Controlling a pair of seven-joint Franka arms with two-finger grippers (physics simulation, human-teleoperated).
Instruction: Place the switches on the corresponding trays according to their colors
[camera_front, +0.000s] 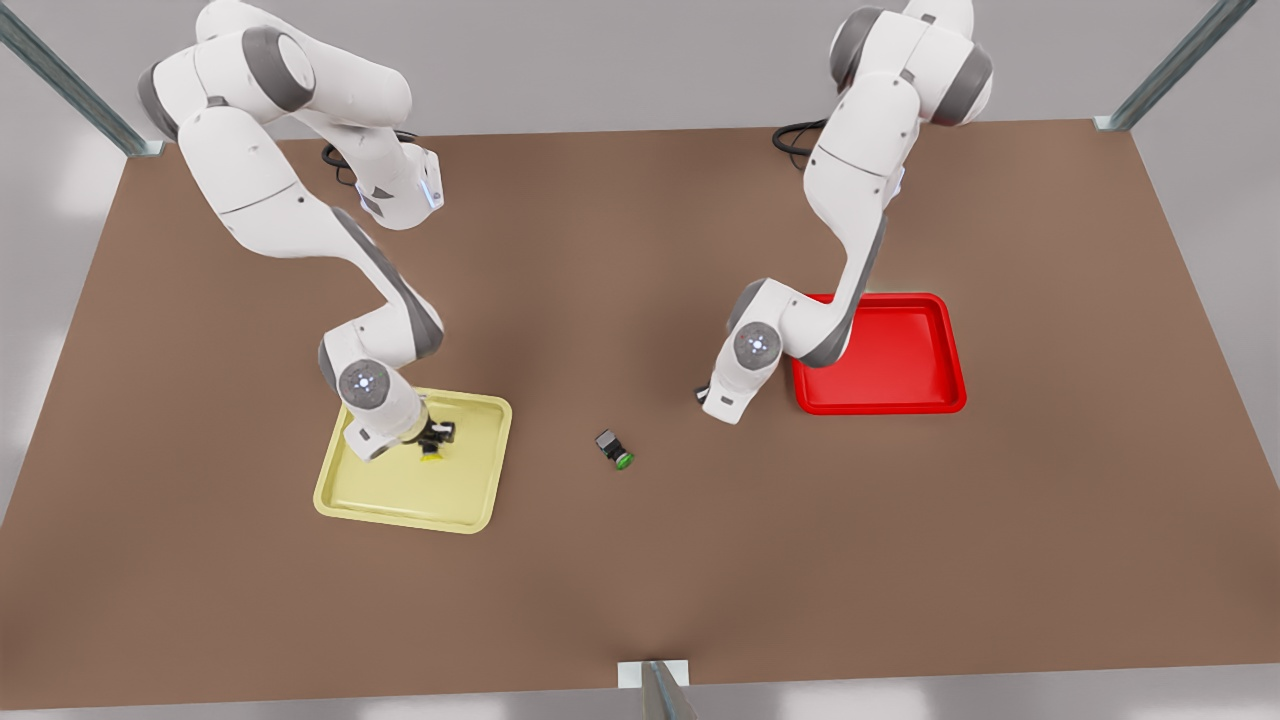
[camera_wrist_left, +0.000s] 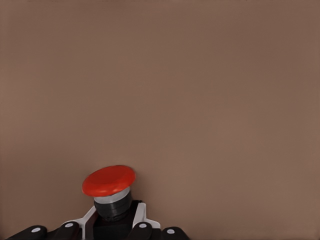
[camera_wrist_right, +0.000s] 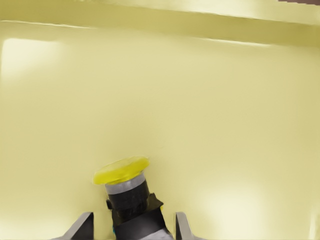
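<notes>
Over the pale yellow tray (camera_front: 470, 500) at the front view's lower left, the right gripper (camera_front: 437, 437) – fingers spread wide of the yellow switch (camera_wrist_right: 127, 192) – should lift straight clear, while the left gripper (camera_front: 703, 394), clamping the red switch (camera_wrist_left: 111, 190) above bare table, carries it rightward to the red tray (camera_front: 900, 360)

Two trays (camera_front: 480, 500) (camera_front: 940, 350) apart on table (camera_front: 640, 250) — third switch (camera_front: 614, 447) between; one switch (camera_front: 434, 450) over left tray.

No text, label, brand or number can be read anywhere (the arms, trays, switches and table all show plain surfaces).
</notes>
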